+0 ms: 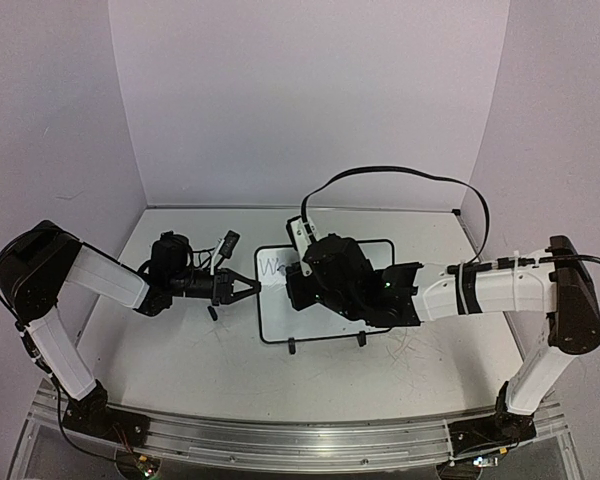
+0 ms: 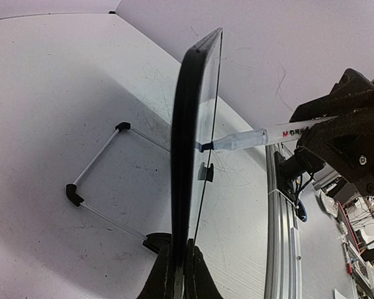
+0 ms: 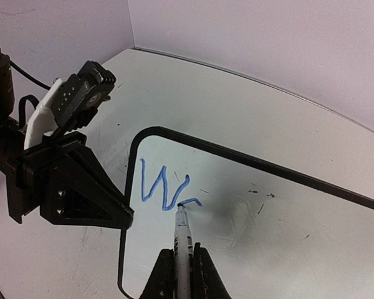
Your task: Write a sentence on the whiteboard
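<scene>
Near the middle of the table [image 1: 180,350], the whiteboard [image 1: 280,318] sits with its left edge pinched between the closed fingers of the left gripper [image 1: 252,285]. On the right, the right gripper [image 3: 177,265] is clamped on a marker [image 3: 181,237], whose tip touches the board near its far-left corner. The sentence [image 3: 162,190] there reads only a blue W and a short stroke.

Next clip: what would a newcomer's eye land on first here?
The blue writing, just a W and the start of a next stroke, stands out near the far left corner of the whiteboard. The right hand holds a marker with its tip on the board at the end of that stroke, while the left hand clamps the board's left edge.
</scene>
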Controlling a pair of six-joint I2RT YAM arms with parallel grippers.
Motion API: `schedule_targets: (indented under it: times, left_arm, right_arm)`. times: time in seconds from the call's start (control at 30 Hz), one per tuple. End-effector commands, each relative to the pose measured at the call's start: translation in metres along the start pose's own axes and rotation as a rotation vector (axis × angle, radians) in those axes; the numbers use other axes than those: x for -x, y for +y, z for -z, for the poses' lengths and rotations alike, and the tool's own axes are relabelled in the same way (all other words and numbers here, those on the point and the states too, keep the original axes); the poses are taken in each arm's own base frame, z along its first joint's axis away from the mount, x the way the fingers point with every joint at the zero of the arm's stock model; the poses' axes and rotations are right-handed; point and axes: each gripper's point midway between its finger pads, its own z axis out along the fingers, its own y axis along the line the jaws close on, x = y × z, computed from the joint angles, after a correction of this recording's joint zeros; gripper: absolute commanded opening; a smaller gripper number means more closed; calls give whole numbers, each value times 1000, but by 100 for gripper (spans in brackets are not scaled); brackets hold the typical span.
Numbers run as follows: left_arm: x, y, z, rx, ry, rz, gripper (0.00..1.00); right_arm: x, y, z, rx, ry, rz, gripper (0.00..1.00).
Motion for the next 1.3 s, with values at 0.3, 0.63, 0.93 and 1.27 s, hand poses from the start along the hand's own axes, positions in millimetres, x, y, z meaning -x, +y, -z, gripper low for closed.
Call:
schedule_targets:
  times: [0.3, 0.63, 0.93, 1.27]
  left_arm:
    - [12, -20, -2, -64, -6, -49, 0]
    - [12, -20, -2, -64, -5, -48, 0]
    - [12, -20, -2, -65, -5, -49, 0]
    - [13, -21, -2, -67, -6, -51, 0]
  right_arm:
    - [-8, -10, 3, -30, 24, -4, 0]
    - [-1, -16, 8, -60, 3, -5, 0]
    - [3, -22, 13, -78, -8, -3, 0]
    - [18, -23, 8, -91, -47, -14, 0]
